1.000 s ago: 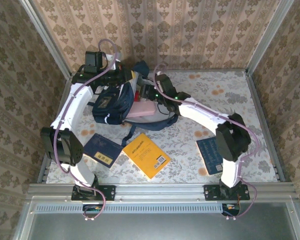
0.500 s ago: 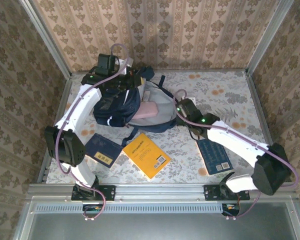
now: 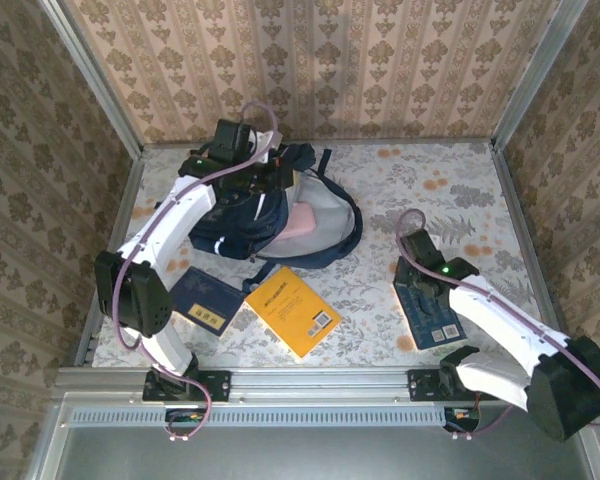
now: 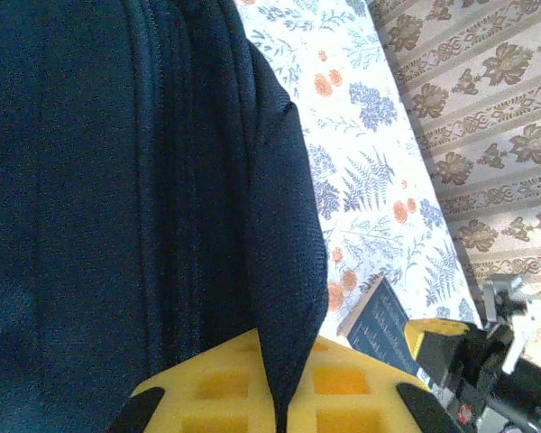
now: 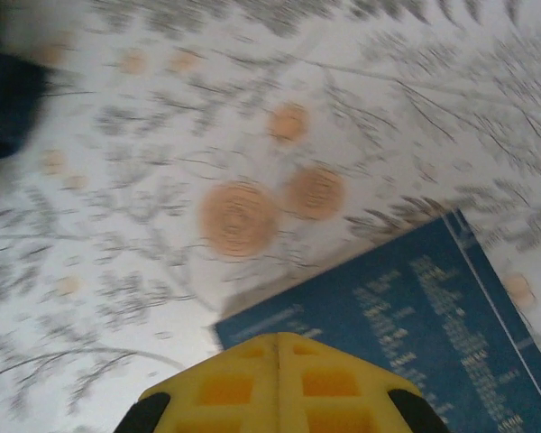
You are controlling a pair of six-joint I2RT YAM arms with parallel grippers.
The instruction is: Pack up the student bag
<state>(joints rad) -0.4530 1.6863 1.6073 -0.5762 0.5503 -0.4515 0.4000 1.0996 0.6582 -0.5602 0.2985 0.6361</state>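
1. at the tabletop's [image 3: 460, 190] far left, the student bag [image 3: 238, 226] lies open, its rim pinched by the left end effector [image 4: 275, 390].
2. something pink [image 3: 302, 222], possibly a book, sits inside.
3. a yellow book [image 3: 292, 310] and two blue books [image 3: 205, 298] wait outside; the right end effector [image 5: 278, 361], closed, hovers over one.

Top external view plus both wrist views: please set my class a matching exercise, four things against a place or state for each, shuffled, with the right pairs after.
Column one
1. student bag
2. yellow book
3. left end effector
4. right end effector

Column two
A. shut, holding nothing, above the edge of a blue book
B. lying flat near the front middle of the table
C. at the back left, mouth open
D. shut on dark bag fabric

Pairs: 1-C, 2-B, 3-D, 4-A
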